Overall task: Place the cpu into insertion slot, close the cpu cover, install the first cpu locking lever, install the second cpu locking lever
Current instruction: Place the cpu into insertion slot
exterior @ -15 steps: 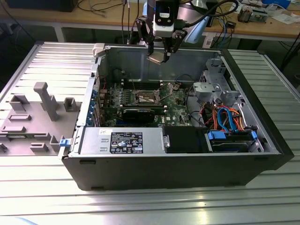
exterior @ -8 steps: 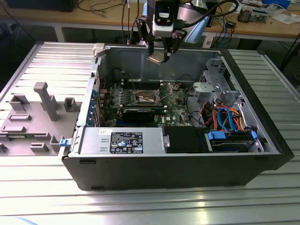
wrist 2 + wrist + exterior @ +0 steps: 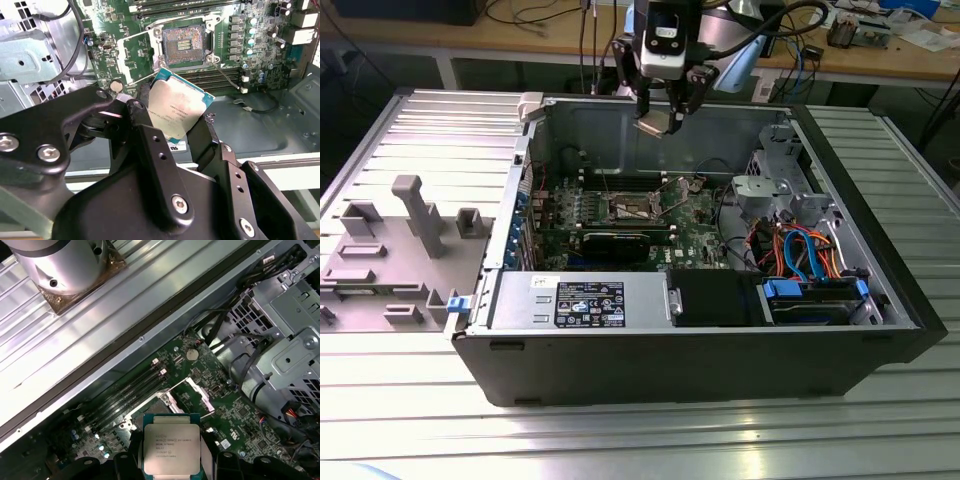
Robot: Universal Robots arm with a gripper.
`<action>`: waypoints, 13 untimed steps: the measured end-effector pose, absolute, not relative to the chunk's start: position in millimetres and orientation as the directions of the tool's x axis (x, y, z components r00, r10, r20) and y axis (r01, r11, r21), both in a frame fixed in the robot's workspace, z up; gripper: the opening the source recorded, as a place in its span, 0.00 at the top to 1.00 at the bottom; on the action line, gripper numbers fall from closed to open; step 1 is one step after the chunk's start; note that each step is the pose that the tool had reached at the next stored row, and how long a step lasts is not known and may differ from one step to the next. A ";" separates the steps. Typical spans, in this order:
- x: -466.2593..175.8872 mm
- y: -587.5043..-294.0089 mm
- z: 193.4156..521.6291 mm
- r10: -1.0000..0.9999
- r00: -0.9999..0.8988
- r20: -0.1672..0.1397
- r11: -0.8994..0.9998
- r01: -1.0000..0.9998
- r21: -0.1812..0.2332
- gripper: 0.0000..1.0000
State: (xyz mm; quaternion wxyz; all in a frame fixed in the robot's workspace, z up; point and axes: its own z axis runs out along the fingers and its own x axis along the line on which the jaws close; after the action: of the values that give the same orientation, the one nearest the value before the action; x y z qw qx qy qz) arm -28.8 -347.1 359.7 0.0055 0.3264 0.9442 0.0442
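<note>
Second wrist view gives you the small flat square cpu (image 3: pixel 176 107) with its silver-grey metal top, pinched at opposite edges between the black fingers (image 3: pixel 144 102) of the gripper (image 3: pixel 176 112) and held tilted in the air. The square metal-framed insertion slot (image 3: pixel 183 44) lies uncovered on the green motherboard (image 3: pixel 260 40) beneath, apart from the chip. In the exterior view you see the gripper hanging above the open black computer case (image 3: pixel 720 360).
</note>
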 end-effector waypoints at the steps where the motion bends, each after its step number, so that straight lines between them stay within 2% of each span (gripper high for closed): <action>1: -28.8 -347.1 359.5 0.627 -0.779 0.018 0.775 0.626 0.087 0.46; 13: -29.0 -347.6 357.7 0.695 -0.719 0.018 0.715 0.694 0.087 0.46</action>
State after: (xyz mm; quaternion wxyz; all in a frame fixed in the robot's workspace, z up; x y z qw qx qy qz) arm -29.0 -347.6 357.7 0.0078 0.3751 0.9259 0.0437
